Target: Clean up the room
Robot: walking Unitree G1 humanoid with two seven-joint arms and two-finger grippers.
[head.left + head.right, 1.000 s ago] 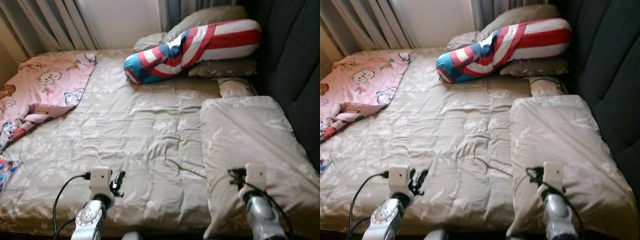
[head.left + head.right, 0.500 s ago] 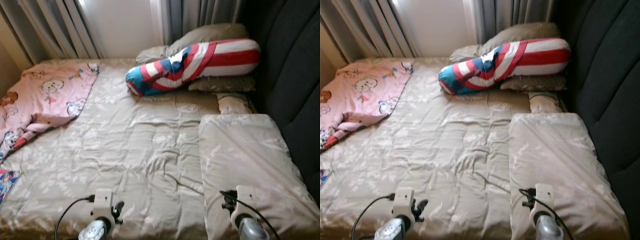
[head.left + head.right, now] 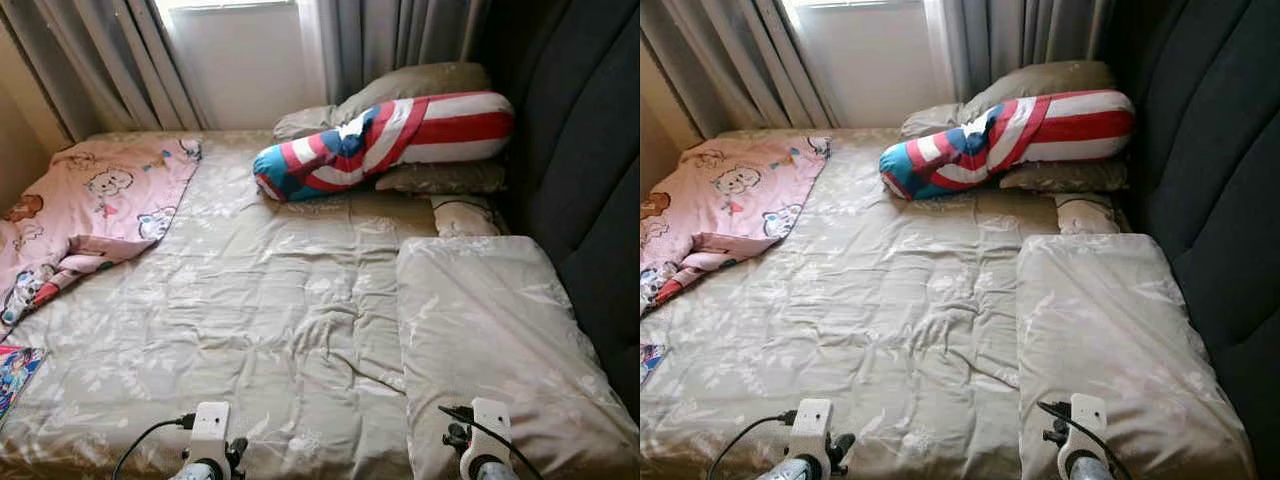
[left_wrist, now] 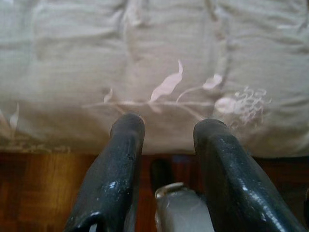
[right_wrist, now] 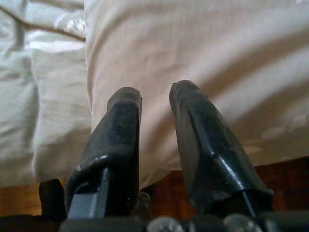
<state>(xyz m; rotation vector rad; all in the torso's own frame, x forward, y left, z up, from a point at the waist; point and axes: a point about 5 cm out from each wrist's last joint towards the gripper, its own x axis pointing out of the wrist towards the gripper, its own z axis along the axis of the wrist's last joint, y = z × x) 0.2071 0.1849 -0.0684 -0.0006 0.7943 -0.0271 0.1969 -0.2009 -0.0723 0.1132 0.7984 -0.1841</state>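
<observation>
standing at the side edge of the beige quilted bed (image 3: pixel 280 300), both my grippers parted and empty, i should reach low and square for the crumpled pink cartoon blanket (image 3: pixel 90 210) at its far left corner.

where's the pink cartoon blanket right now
In the left eye view the pink cartoon blanket lies crumpled on the bed's far left side, by the grey curtains, across the bed from the striped bolster pillow.
</observation>
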